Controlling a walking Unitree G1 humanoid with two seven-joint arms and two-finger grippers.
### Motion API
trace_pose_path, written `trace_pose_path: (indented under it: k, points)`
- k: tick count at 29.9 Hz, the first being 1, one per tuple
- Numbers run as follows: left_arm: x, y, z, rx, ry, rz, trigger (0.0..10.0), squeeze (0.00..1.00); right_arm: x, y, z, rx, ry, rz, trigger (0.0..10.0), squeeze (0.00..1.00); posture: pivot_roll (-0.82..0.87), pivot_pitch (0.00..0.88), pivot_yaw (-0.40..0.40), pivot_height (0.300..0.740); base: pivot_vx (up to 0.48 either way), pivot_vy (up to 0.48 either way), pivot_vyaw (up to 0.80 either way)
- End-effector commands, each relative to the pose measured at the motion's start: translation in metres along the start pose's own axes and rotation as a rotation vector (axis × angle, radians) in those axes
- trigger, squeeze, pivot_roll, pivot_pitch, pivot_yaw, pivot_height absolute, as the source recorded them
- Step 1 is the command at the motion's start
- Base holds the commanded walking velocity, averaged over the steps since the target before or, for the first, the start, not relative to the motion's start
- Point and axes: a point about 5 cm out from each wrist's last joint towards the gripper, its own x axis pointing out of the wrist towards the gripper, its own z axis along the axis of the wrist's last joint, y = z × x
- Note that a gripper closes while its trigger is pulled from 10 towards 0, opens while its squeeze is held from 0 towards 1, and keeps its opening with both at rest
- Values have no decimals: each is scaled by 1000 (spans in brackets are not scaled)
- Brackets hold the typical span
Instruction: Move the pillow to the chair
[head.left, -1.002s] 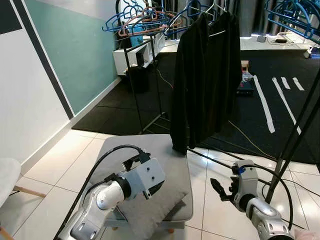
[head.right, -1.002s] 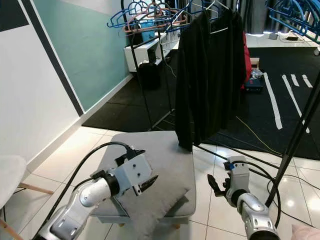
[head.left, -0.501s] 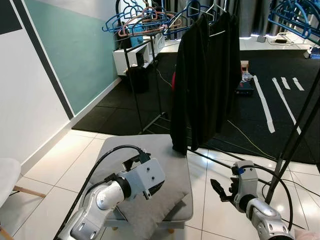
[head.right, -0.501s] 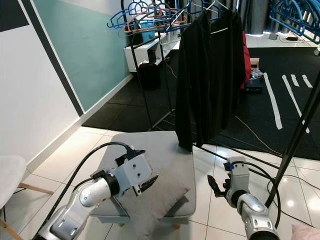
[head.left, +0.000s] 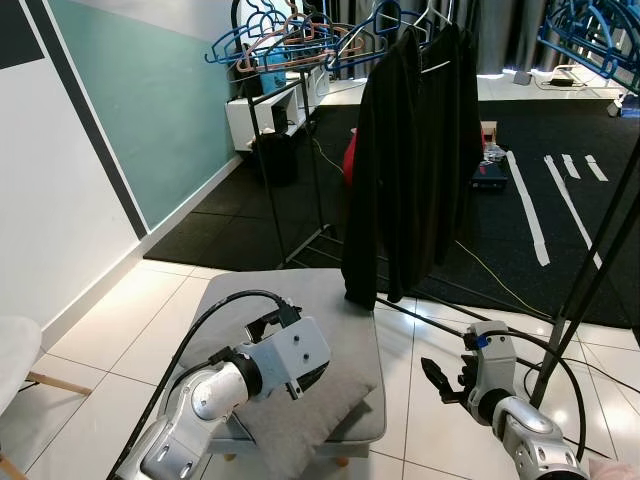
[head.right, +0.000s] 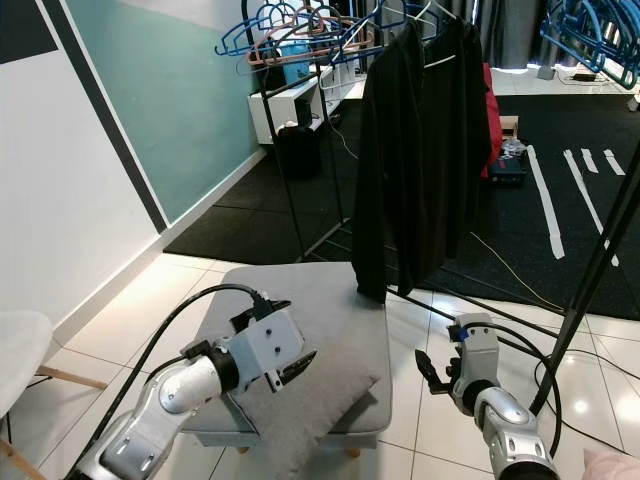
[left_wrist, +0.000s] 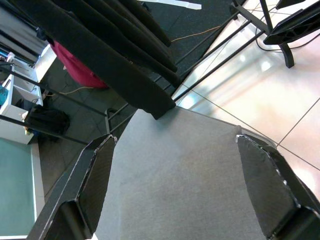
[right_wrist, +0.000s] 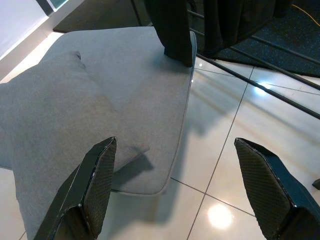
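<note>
Far left, a white chair (head.left: 15, 352) pokes in at the edge, mostly cut off, so you only get a bit of seat and two wooden legs. Next over, the left gripper (left_wrist: 180, 195) hangs over the grey pillow (head.left: 295, 425), which lies on the near end of a grey padded bench (head.right: 330, 310) with one corner drooping past the front edge. From the head views the arm's silver housing covers most of the fingers, but the wrist view shows them spread wide with just grey fabric between them, nothing grasped. Whether the fingertips actually touch the pillow is hard to tell.

Behind the bench, a black coat (head.left: 415, 150) hangs from a clothes rack (head.right: 290, 140), its hem right at the bench's far edge. Something red (head.left: 349, 160) peeks out behind the coat, too hidden to identify.

To the right, the right gripper (right_wrist: 187, 187) hovers over the white tile floor (head.left: 440, 430) beside the bench, fingers splayed open and empty. Black rack poles (head.left: 590, 270) stand just past it.
</note>
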Motion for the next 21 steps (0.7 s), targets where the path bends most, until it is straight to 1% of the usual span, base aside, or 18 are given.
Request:
trace_pose_path:
  k: [1, 14, 20, 21]
  points:
    - [-4, 2, -6, 5, 24, 2, 10000, 0, 2, 3, 3, -8, -16, 9, 10000, 0, -139, 16, 66, 739, 0, 0, 0]
    - [-5, 4, -7, 11, 28, 3, 10000, 0, 6, 9, 2, 2, -14, 19, 10000, 0, -113, 12, 65, 739, 0, 0, 0]
    - [-5, 6, -8, 6, 28, 3, 10000, 0, 6, 9, 3, 11, -20, 11, 10000, 0, -127, 12, 74, 739, 0, 0, 0]
    - [-5, 6, -8, 7, 28, 4, 10000, 0, 6, 8, 3, 14, -22, 6, 10000, 0, -121, 10, 66, 739, 0, 0, 0]
